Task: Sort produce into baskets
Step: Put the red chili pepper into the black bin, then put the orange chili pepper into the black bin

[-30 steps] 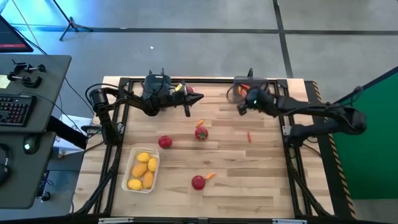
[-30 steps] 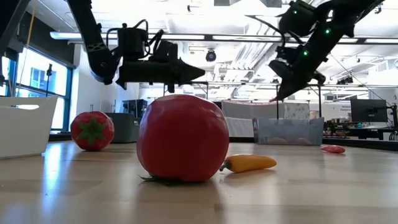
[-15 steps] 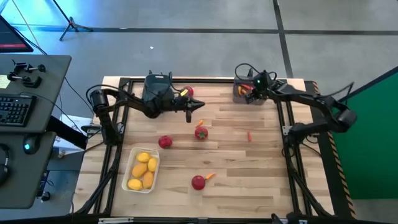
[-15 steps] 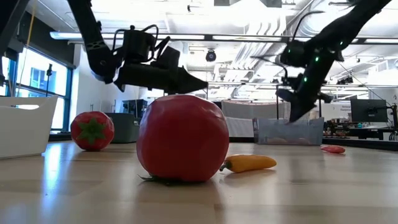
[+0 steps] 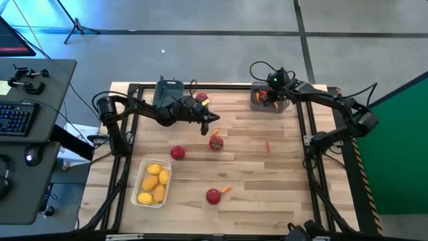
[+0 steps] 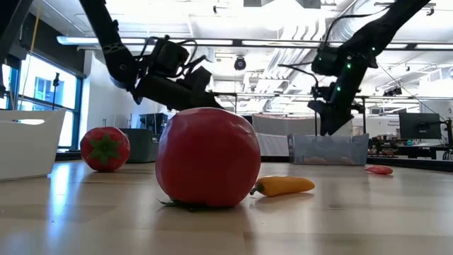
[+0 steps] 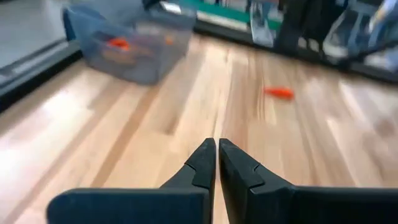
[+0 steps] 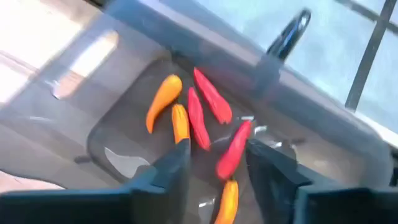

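Sorting state: like goes with like, so each bin's contents show its class.
White tray (image 5: 142, 178): near-left part of the table; holds the yellow lemons (image 5: 154, 182), all of them that show.
Smoky grey bin (image 5: 257, 102): far-right corner of the table; holds peppers, red and orange, lying loose across its floor (image 8: 199, 118).
Dark blue-grey bin (image 5: 167, 88): far edge, left of centre, only its near part hidden under the left arm; contents cannot be told.
Loose tomatoes: three on the boards, one mid-table (image 5: 216, 142), one just left of it (image 5: 177, 152), one toward the near edge (image 5: 212, 195); a fourth red piece (image 5: 201, 98) sits at the far edge beside the left arm.
Loose peppers: one touching the near tomato (image 5: 226, 189), one alone on the right half (image 5: 268, 146), one by the left gripper (image 5: 215, 132).
Right gripper (image 8: 214, 163): hangs directly over the smoky grey bin, fingers parted to a moderate gap; a red pepper (image 8: 234, 149) lies in line between them, down in the bin, apparently released.
Right arm pose: reached far back along the table's right side, wrist tipped down into the bin.
Left gripper (image 5: 206, 127): fingers pressed together, holding nothing, above bare boards.
Left arm pose: stretched low from the far-left corner toward mid-table, tip angled down near the mid-table tomato.
Judgement: left arm seems bound for a loose piece.
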Available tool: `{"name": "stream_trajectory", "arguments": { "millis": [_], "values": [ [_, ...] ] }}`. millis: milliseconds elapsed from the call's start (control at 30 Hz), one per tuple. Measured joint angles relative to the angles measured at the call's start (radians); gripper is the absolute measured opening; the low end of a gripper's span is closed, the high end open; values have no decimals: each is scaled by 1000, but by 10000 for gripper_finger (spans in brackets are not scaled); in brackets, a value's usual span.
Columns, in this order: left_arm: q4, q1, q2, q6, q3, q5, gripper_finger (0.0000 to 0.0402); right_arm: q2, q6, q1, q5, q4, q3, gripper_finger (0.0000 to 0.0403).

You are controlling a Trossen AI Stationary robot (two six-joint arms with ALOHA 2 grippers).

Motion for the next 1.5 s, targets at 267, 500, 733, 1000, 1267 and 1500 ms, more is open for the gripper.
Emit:
{"name": "stream_trajectory", "arguments": {
  "millis": [267, 500, 733, 1000, 1267, 1500],
  "values": [
    [-139, -29, 0, 43, 13, -67, 77, 0, -17, 31, -4, -91, 74, 219],
    [-114, -28, 0, 43, 13, -70, 117, -33, 185, 192, -82, -500, 122, 222],
    [-81, -19, 0, 67, 13, -96, 119, -88, 274, 529, -238, -464, 61, 222],
    [-89, -19, 0, 98, 13, -113, 119, -86, 129, 897, -359, 296, -169, 222],
    [-91, -20, 0, 102, 13, -114, 119, 56, 268, 1099, -219, 649, -258, 204],
    [-84, -20, 0, 102, 13, -132, 119, 283, 211, 1208, -191, 646, -92, 174]
  ]
}}
